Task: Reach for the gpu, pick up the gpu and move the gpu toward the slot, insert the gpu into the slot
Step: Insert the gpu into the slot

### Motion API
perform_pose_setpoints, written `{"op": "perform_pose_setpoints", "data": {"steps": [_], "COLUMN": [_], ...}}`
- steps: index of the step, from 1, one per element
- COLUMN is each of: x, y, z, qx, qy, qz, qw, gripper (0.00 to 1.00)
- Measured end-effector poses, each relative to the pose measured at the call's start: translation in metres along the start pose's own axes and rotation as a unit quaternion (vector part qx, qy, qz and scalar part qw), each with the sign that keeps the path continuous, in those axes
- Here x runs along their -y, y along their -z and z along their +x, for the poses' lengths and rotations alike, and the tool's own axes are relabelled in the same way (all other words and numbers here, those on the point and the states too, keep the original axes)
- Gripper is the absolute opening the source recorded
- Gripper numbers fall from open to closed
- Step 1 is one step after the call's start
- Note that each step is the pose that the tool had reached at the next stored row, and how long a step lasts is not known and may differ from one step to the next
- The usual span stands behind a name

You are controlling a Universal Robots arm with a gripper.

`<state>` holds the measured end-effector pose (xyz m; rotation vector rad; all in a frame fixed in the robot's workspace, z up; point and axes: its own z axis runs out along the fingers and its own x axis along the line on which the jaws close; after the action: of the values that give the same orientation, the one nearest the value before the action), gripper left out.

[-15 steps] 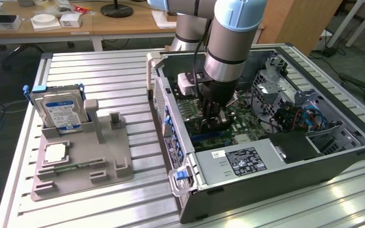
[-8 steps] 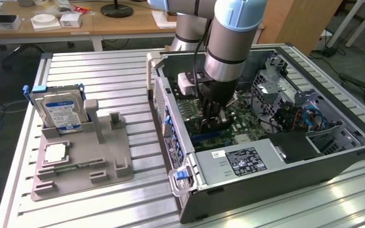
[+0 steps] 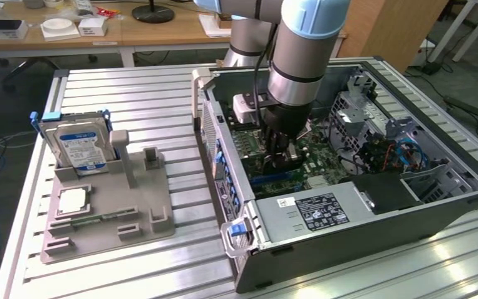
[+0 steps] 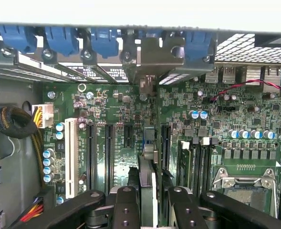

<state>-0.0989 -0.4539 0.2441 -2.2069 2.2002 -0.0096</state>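
The robot arm [image 3: 301, 56] reaches down into the open computer case [image 3: 363, 218]; the case lies on its side on a metal table [image 3: 139, 81]; the gripper [image 3: 279, 149] is low inside the case, right above the green motherboard [image 4: 126, 119].

In the wrist view the gripper's 2 black fingers [image 4: 126, 210] are closed on the gpu [image 4: 147, 179]; the gpu stands on its thin edge between them, so it looks like a narrow strip; its metal bracket [image 4: 150, 64] sits at the wall of the case, among the blue clips [image 4: 59, 38]; the card runs from the fingers up to that bracket.

The slot [image 4: 149, 136] lies under the card and is mostly hidden by it; a bit of blue plastic shows there; I cannot tell if the card is all the way in; other long black slots [image 4: 91, 155] lie beside it, and 1 white slot [image 4: 70, 157] is near them.

The square metal chip socket [image 4: 245, 183] sits well off to one side of the card.

On the exterior view's left a grey tray [image 3: 110, 218] rests on the table; a hard drive [image 3: 79, 146] with a blue and white label stands up in it; a small square silver chip [image 3: 73, 200] lies flat in front of it.
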Motion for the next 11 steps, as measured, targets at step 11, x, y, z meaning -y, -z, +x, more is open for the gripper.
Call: {"op": "perform_pose_setpoints", "data": {"steps": [11], "x": [0.0026], "y": [0.0], "z": [0.0001], "qx": [-0.0002], "qy": [-0.007], "qz": [0.0001], "qw": [1.0], "gripper": [0.28]}}
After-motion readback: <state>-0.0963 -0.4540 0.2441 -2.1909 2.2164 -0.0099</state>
